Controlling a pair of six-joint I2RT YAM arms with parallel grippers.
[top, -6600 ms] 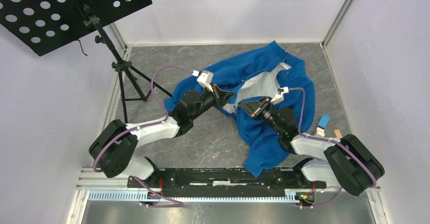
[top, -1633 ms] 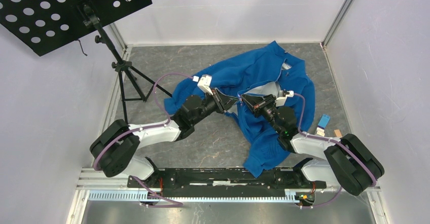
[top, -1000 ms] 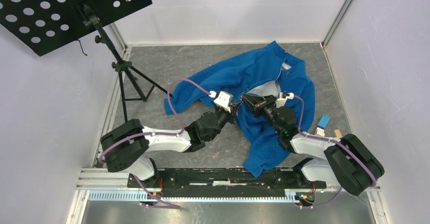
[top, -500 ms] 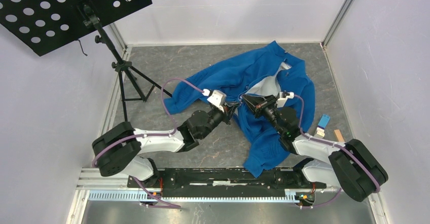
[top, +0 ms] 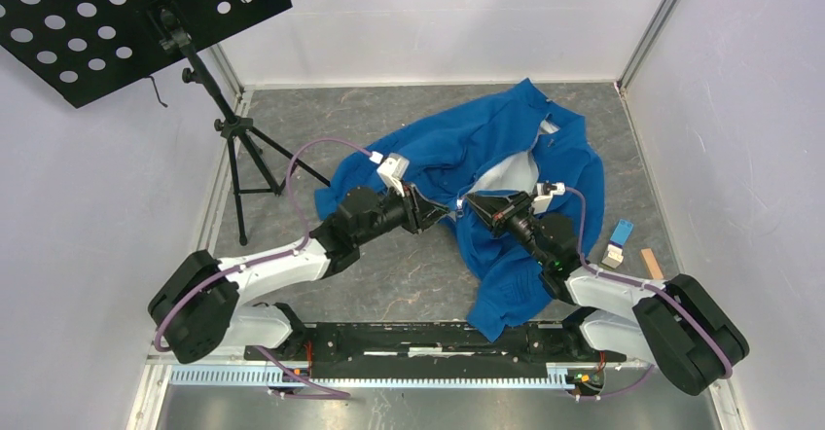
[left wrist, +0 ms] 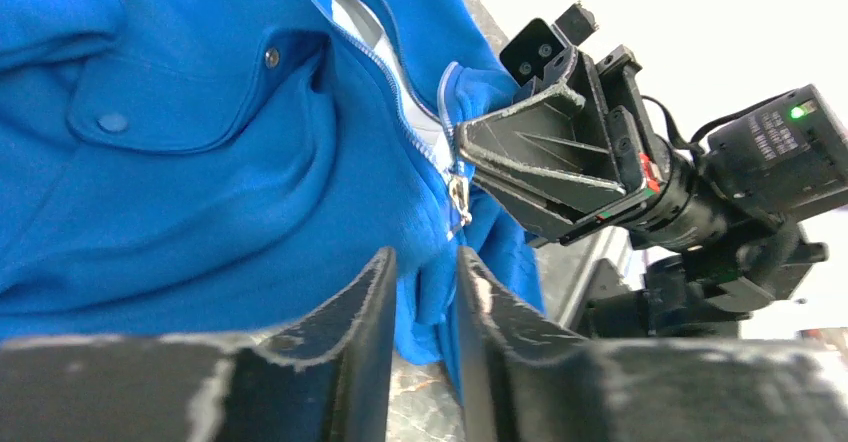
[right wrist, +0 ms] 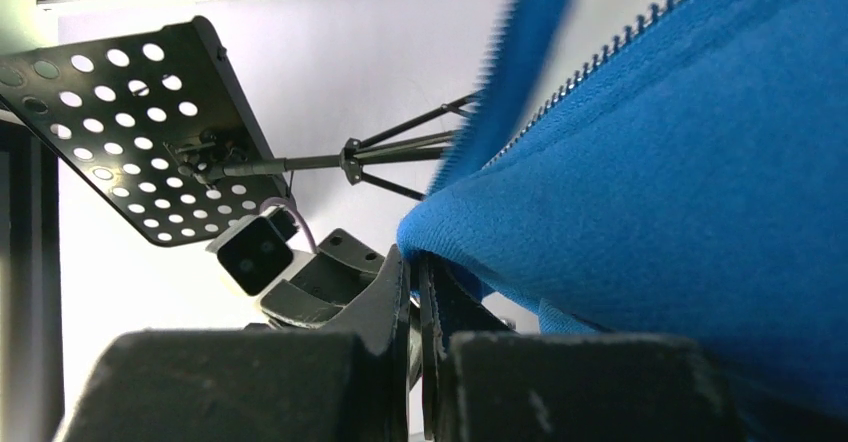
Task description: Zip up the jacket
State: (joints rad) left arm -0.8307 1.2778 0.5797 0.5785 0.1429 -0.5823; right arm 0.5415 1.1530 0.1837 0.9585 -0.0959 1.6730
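Note:
The royal-blue jacket (top: 506,148) lies crumpled on the grey floor, partly open, with pale lining (top: 516,169) showing. My right gripper (top: 472,199) is shut on the jacket's lower front edge (right wrist: 680,192) beside the zipper teeth (right wrist: 600,62) and lifts it. My left gripper (top: 435,214) faces it from the left, jaws narrowly apart (left wrist: 425,257), with a blue fold just beyond the tips. The metal zipper pull (left wrist: 460,197) hangs low on the zipper, right in front of the right gripper's fingers (left wrist: 540,152).
A black perforated music stand (top: 146,12) on a tripod (top: 243,148) stands at the back left. Small blocks (top: 620,235) and a wooden piece (top: 649,260) lie by the right wall. White walls close in three sides.
My left arm swung towards the near side about a second ago and has swung back, its gripper still by the jacket's lower zipper. My right gripper kept its hold and barely moved.

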